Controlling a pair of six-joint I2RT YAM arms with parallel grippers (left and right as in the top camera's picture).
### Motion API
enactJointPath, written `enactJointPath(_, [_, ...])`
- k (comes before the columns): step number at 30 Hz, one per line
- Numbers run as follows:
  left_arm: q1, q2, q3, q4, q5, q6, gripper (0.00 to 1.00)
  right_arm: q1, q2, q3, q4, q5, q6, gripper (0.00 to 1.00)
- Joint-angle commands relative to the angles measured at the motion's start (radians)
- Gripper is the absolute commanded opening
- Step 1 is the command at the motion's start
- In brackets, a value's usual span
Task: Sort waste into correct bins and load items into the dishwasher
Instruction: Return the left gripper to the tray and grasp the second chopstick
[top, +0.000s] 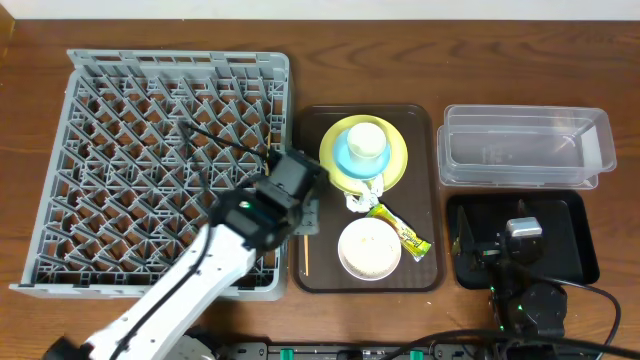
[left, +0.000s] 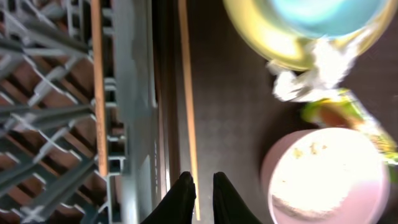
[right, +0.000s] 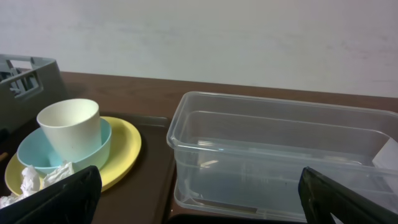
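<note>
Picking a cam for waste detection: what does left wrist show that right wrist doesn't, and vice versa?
Left wrist only: white bowl with scraps, wrapper, one chopstick on the tray, and a second chopstick in the rack.
Right wrist only: tub, cup, open right gripper.
Both: plate, blue bowl, tissue, rack, tray.
</note>
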Motion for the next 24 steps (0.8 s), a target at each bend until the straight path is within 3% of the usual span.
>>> enactJointPath(1, [-0.057, 0.075, -0.028, 0.028, -0.097, -0.079, 0.15, 0.009, -0.001, -0.001, -0.004, -0.007, -0.003, 0.99])
enactJointPath(7, [-0.126, 0.218, -0.029, 0.109, -0.155, -0.079, 0.17, 0.009, -0.001, -0.001, -0.004, -0.007, -0.003, 0.99])
enactJointPath(8, [-0.131, 0.237, -0.029, 0.114, -0.173, -0.084, 0.21, 0.009, -0.001, -0.001, -0.004, -0.007, -0.003, 0.99])
enactJointPath(14, [-0.135, 0.340, -0.029, 0.118, -0.306, -0.177, 0.27, 0.009, -0.001, -0.001, -0.004, -0.007, -0.003, 0.99])
enactJointPath(24, [-0.135, 0.423, -0.029, 0.166, -0.297, -0.177, 0.27, 0.009, -0.001, -0.001, -0.004, -0.007, -0.003, 0.99])
